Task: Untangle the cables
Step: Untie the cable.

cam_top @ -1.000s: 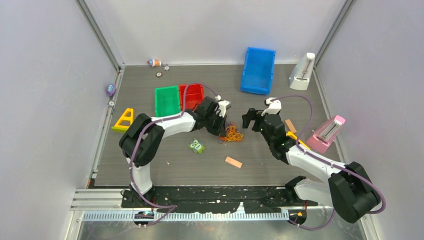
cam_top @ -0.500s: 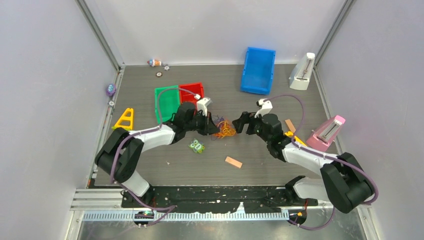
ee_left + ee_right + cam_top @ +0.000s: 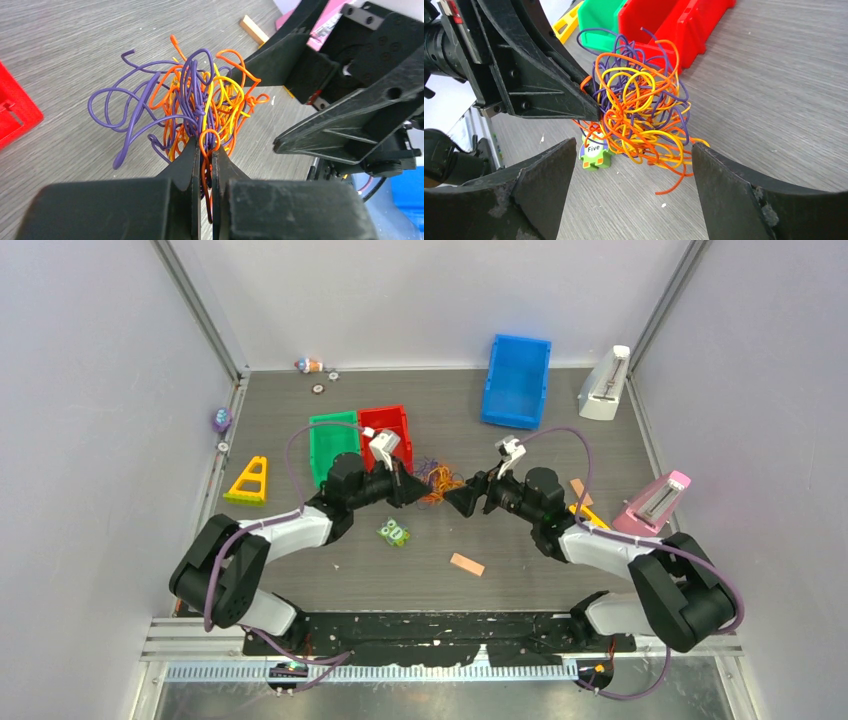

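The cables (image 3: 200, 100) are bunched in one knot. The left gripper (image 3: 206, 150) pinches its edge, fingers clenched on a few orange strands. The knot sits between the two arms near the middle of the table (image 3: 400, 580), just in front of the red bin (image 3: 674, 25). It seems to hang clear of the surface, though we cannot tell whether the lowest orange end touches down. The right gripper (image 3: 633, 150) faces it with fingers spread wide, one on each side of the ball and grasping nothing. We judge the step in hand to be another bite by the right gripper. To do it well we should not close on the whole ball, which would only squash it. We should aim instead for a single outer loop or a free end, such as the orange tail drooping below or a wide purple loop. Then we should draw it slowly away from the left hold and stop if the core tightens. The strands are thin and springy, in orange, yellow and purple. Yellow and orange crowd the core, while purple flares out in broader loops with curled free ends.
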Available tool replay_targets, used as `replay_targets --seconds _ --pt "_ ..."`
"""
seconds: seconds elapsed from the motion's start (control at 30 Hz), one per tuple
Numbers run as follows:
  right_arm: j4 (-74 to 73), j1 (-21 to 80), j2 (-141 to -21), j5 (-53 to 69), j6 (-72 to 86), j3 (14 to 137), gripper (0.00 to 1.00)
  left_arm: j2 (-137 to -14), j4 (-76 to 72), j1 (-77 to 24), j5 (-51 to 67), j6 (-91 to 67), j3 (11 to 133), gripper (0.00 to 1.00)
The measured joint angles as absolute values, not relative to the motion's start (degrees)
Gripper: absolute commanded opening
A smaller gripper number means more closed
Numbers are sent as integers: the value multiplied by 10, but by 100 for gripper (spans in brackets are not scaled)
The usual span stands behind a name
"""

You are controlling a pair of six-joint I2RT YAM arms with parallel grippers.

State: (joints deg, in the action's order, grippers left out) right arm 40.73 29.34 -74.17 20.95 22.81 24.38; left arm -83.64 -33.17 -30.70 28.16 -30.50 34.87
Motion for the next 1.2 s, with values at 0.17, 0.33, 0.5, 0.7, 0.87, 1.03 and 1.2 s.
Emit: replay_targets --seconds 0.17,0.33,0.5,0.7,0.87,1.03,1.2 --pt "434 293 -775 244 238 244 84 -836 -391 -306 307 -328 331 0" --pt "436 293 -792 255 241 244 25 -835 -449 -306 326 -345 309 0" --pt "411 294 -780 222 241 246 6 -804 -456 -300 306 -344 286 0" --pt "319 300 -724 68 244 267 6 -713 -366 -300 180 -323 264 0" --pt "285 310 -701 -2 258 279 6 -651 -300 -307 70 -315 257 0" --pt "277 311 -700 -6 257 279 7 -645 -275 -308 42 -309 256 0" --pt "291 305 -700 27 237 267 72 -672 -267 -305 54 -291 265 0"
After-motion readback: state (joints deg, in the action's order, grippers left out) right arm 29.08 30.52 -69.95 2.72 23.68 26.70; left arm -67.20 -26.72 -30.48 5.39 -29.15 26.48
